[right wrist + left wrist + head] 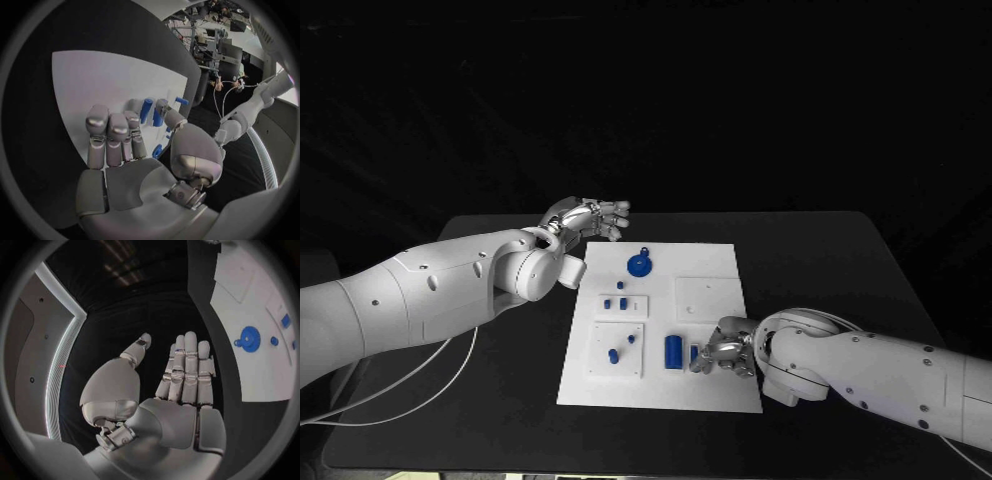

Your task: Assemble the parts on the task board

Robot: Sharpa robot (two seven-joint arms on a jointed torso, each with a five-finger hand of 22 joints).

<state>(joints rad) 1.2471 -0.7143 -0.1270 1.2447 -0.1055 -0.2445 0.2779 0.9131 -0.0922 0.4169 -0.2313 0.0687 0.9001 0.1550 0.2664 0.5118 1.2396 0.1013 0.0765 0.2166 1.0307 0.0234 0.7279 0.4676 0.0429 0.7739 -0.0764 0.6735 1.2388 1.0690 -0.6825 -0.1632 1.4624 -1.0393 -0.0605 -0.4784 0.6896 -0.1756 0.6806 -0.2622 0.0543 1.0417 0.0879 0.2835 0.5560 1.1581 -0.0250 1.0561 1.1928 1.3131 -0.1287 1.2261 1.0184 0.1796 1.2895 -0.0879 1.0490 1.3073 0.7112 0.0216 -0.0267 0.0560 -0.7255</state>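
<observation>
The right hand [728,350] hangs over the near right part of the task board [711,392], fingers curled loosely and holding nothing; just beside its fingertips lies a blue cylinder [675,351], its long axis running from near to far. The left hand [587,218] is well apart, past the board's far left corner, fingers straight and together, empty, with the blue gear [640,265] near it.

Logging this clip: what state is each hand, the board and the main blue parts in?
left hand: open, fingers straight, off the board's far corner.
right hand: partly closed above the board, holding nothing.
task board: flat on the table.
blue gear: lying on the board.
blue cylinder: lying on the board.
</observation>
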